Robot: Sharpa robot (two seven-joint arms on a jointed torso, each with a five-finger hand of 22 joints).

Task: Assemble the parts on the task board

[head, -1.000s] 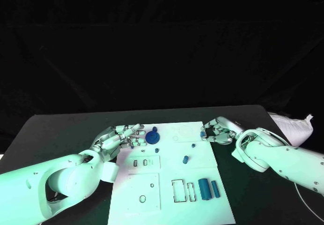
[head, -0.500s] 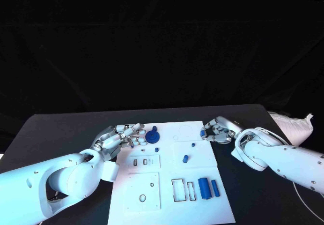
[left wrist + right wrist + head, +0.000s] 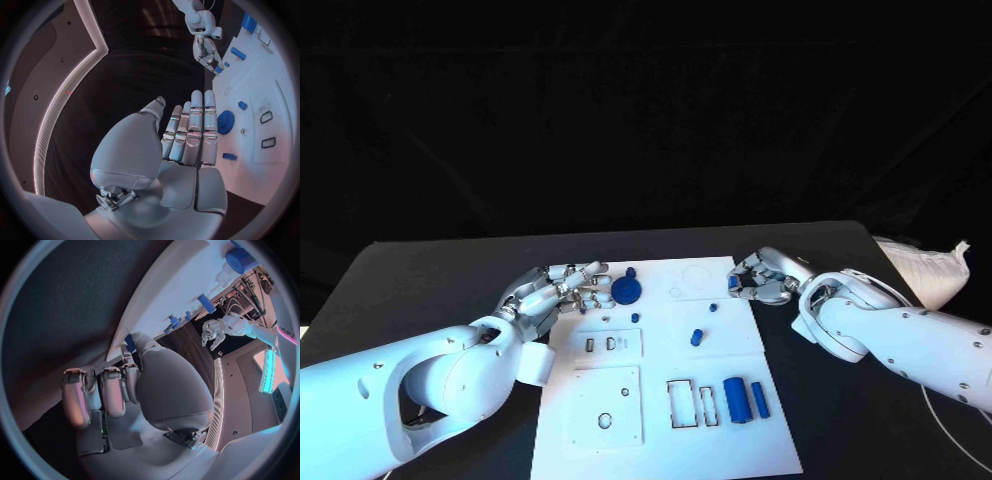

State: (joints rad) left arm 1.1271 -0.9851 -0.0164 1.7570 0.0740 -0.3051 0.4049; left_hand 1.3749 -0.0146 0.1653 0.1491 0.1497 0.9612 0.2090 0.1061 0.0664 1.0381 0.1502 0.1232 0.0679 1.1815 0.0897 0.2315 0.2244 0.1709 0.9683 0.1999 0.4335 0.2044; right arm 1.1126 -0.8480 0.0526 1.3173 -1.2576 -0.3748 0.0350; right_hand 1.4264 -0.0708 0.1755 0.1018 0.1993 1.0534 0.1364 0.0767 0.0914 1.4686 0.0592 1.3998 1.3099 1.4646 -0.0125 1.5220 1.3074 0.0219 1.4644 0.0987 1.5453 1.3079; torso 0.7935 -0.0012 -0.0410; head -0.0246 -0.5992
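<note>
1. Hovering over the far left edge of the white board point(image 3: 668, 420), the left hand point(image 3: 567, 287) holds nothing; its fingers point(image 3: 197, 127) lie straight and side by side, reaching toward a round blue part point(image 3: 627, 292) just beside them.
2. Sitting at the board's far right edge, the right hand point(image 3: 764, 277) has its fingers curled in around a small blue part point(image 3: 734, 284) at the edge; whether it truly grips that part, I cannot tell.
3. Lying near the board's middle is a small blue peg point(image 3: 697, 339), and two blue blocks point(image 3: 746, 398) sit near the front right corner beside outlined slots.
4. Under everything is the black table point(image 3: 430, 280).
</note>
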